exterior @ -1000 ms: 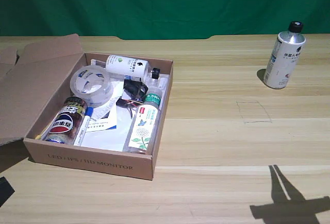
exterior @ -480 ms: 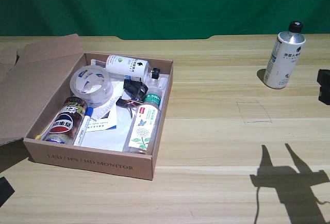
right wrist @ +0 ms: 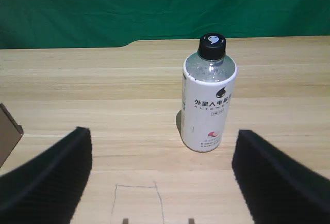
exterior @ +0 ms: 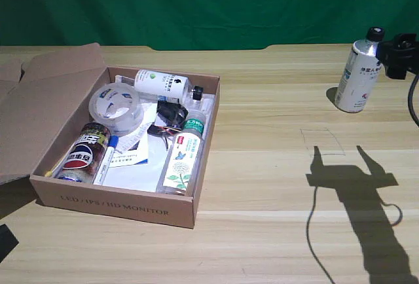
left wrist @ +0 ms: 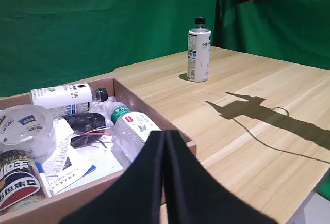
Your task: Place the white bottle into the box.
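Observation:
The white bottle [exterior: 359,71] stands upright on the wooden table at the far right of the exterior view, with a silvery shoulder, a black cap and dark print. It also shows in the left wrist view [left wrist: 199,51] and the right wrist view [right wrist: 209,95]. My right gripper [exterior: 398,53] hovers just beside the bottle's cap on the exterior view's right. In the right wrist view the gripper [right wrist: 162,136] is open, its fingers [right wrist: 56,167] spread wide with the bottle ahead of them, apart from both. The box [exterior: 118,202] sits open at the exterior view's left.
Inside the box lie a tape roll [exterior: 115,107], a white bottle with a green mark [exterior: 160,83], a clear green-capped bottle [exterior: 183,153], a can [exterior: 84,153] and papers. A pencilled square [exterior: 322,142] marks the table between box and bottle. The parked left gripper [left wrist: 165,182] is in front of the box.
My right gripper has come in from the exterior view's right edge and moved up to beside the bottle's cap. Its shadow has slid left across the table. The bottle has not moved.

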